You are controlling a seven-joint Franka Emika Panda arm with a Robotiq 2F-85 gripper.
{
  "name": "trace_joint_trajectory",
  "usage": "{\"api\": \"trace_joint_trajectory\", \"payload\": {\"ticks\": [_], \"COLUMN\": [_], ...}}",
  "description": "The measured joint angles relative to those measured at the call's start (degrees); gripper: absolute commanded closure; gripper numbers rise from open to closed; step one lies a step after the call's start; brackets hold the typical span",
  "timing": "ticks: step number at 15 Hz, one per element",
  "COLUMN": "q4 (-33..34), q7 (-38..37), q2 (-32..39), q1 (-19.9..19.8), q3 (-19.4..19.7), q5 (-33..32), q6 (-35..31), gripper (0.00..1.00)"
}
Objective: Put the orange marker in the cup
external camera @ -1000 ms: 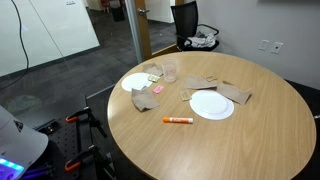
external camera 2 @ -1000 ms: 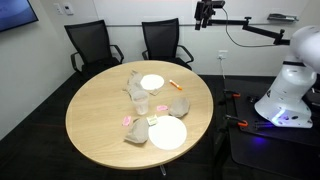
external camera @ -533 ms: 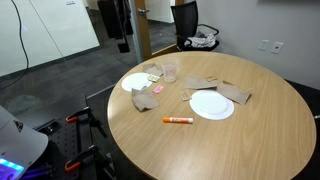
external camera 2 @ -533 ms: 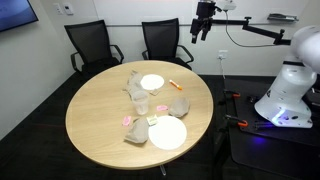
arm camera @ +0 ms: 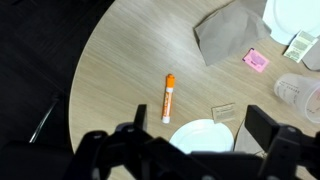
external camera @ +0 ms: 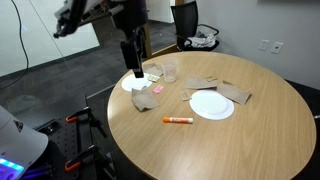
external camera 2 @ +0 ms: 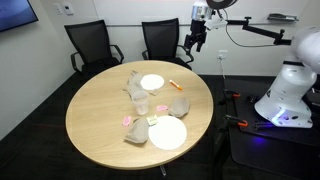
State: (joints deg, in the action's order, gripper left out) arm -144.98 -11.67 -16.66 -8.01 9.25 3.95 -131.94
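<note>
Arm: the black Robotiq gripper [external camera 2: 194,42] of the Franka arm hangs in the air over the rim of the round wooden table [external camera 2: 95,130], touching nothing.
Jaws: wide open in the wrist view, with the 2 dark fingers [arm camera: 128,145] far apart and nothing held between them.
Marker: the short, slim orange marker [arm camera: 168,98] with a whitish end lies flat on bare wood close to the table's edge. It is near a round white plate [arm camera: 200,132] and, in both exterior views, well apart from the cup.
Cup: the small clear see-through cup [external camera: 170,71] stands upright on the table, just beside a 2nd white plate [external camera: 133,86].
Clutter: crumpled brown paper napkins [external camera: 235,93] lie around the plates, and a pink sweetener packet [arm camera: 256,60] lies beside one of them.
Background: 2 black office chairs [external camera 2: 90,45] stand at the table's far side.
</note>
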Motion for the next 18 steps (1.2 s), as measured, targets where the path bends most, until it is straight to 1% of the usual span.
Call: {"api": "trace_joint_trajectory", "payload": {"ticks": [4, 9, 12, 18], "q4": [0.19, 1.61, 3.6, 8.5], "q7": [0.0, 0.0, 0.0, 0.0], "q2": [5.34, 11.73, 15.71, 23.84], "q1": [0.0, 0.01, 0.01, 0.06], "q3": [0.0, 0.0, -0.01, -0.01], "q5": [1.66, 1.95, 1.93, 1.83], "q6": [-6.71, -12.53, -13.67, -13.86], "gripper": [0.0, 0.0, 0.0, 0.0]}}
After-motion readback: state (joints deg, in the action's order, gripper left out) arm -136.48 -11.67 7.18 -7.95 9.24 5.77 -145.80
